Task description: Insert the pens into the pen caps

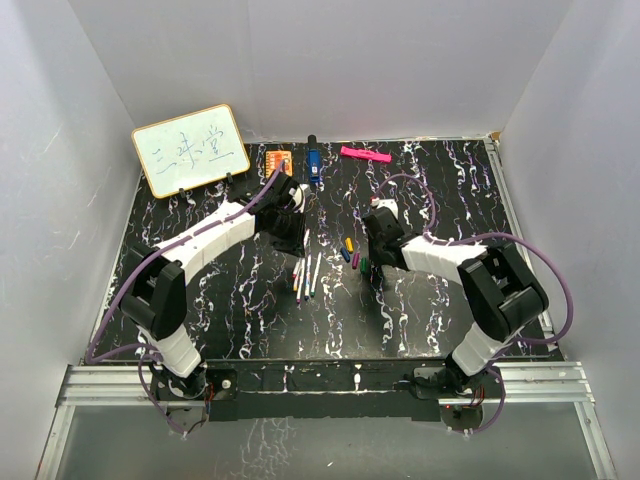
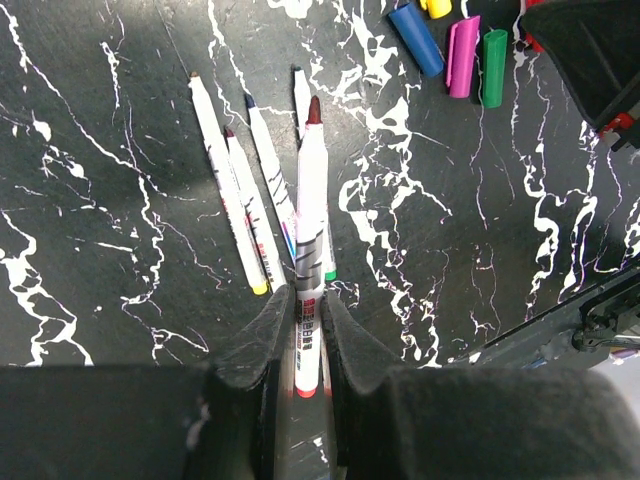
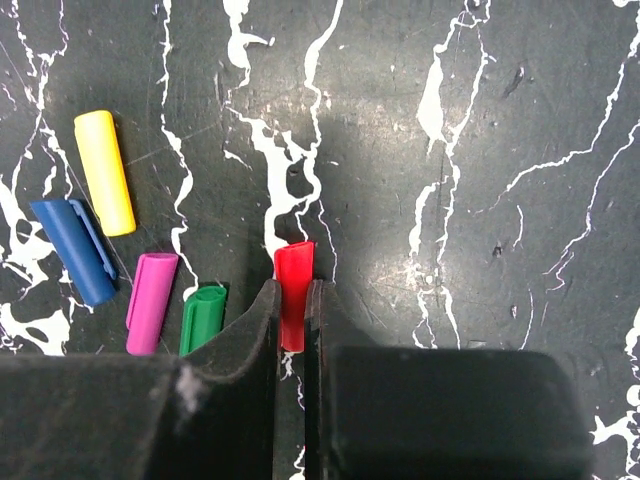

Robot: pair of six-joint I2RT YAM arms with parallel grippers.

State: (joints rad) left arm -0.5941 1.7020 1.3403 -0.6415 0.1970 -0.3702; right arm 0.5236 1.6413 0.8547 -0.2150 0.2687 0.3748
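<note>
Tabletop (image 1: 240,320) under pens (image 1: 305,275) is white-veined black; walls (image 1: 330,70) white.

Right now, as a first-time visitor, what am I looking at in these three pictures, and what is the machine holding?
The machine is two robot arms bolted to the near edge of a black marbled table. The wide picture comes from a camera overhead and shows the left arm and the right arm. The other two come from small cameras on the wrists, each looking past its own two fingers. The left gripper is shut on a red-tipped pen; four more pens lie on the table by it. The right gripper is shut on a red cap; four more caps lie beside it. A whiteboard stands at the far left.
</note>
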